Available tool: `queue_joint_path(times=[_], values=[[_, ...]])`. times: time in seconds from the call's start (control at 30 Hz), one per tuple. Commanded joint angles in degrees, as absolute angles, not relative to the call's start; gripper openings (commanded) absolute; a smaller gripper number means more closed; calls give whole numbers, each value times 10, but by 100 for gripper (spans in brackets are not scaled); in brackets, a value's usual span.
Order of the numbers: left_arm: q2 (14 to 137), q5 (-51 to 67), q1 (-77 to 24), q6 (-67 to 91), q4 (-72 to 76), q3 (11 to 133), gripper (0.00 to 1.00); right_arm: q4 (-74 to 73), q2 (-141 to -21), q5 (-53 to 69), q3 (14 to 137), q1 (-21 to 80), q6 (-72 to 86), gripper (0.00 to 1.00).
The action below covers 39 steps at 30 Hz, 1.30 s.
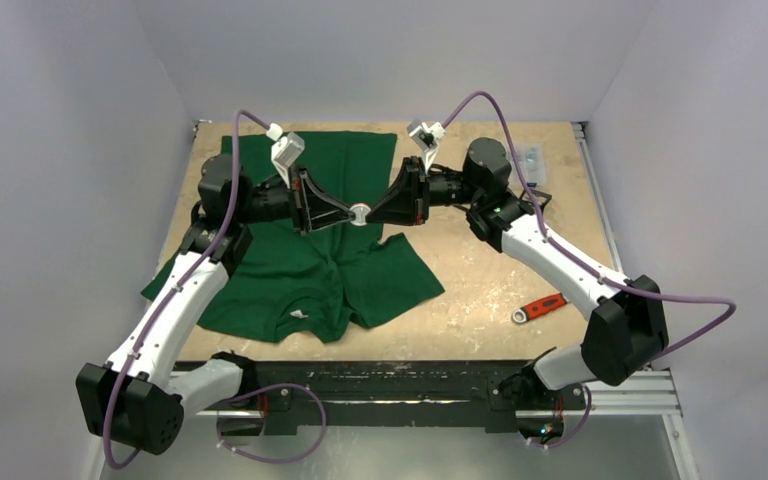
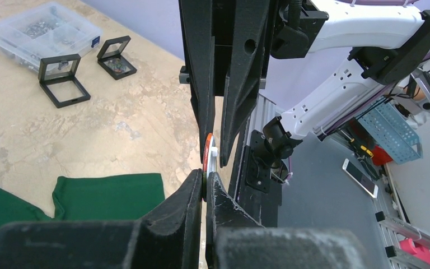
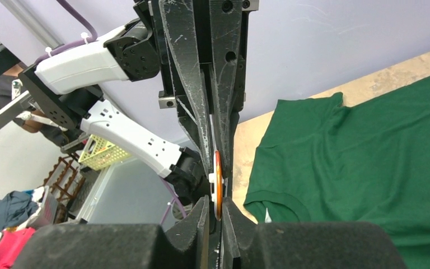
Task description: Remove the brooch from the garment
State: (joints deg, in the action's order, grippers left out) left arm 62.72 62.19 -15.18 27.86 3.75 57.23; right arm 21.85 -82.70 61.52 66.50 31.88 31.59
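Observation:
The dark green T-shirt (image 1: pixel 310 265) lies flat on the table, its white neck label toward the near edge. Both grippers meet above it, the left one shut on a small round brooch (image 1: pixel 359 213), a thin disc with a white back and orange face. My left gripper (image 1: pixel 348 214) pinches it from the left, my right gripper (image 1: pixel 370 214) slightly open around it. In the left wrist view the brooch (image 2: pixel 208 159) stands edge-on between the left gripper (image 2: pixel 204 180) and the opposite fingers. In the right wrist view the brooch (image 3: pixel 218 182) is between the right gripper's parted fingers, the shirt (image 3: pixel 358 162) lying below.
A red-handled wrench (image 1: pixel 538 308) lies at the table's near right. A clear plastic box (image 2: pixel 42 31) and two small black display frames (image 2: pixel 61 78) sit at the far right corner. The table's near edge rail runs by the arm bases.

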Motion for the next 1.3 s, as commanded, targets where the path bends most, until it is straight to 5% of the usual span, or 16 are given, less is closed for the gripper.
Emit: queue_joint_path(times=[0.0,0.23,0.37,0.47,0.57,0.77,0.93,1.27], values=[[627,618,-155,276,50,580,0,253,-816,633,668,320,335,18],[629,620,-155,280,61,577,0,254,-817,635,667,319,343,18],[628,621,-155,279,60,575,0,267,-819,635,664,316,354,0],[632,613,-155,276,42,579,3,273,-821,630,664,310,372,0],[630,595,-152,250,-10,590,33,212,-818,612,673,298,337,0],[648,578,-99,246,-103,618,56,-87,-801,487,719,291,85,0],[688,571,-53,238,-188,656,93,-239,-786,332,707,284,-71,0],[694,504,-49,147,-291,685,100,-229,-797,-2,646,279,-185,0]])
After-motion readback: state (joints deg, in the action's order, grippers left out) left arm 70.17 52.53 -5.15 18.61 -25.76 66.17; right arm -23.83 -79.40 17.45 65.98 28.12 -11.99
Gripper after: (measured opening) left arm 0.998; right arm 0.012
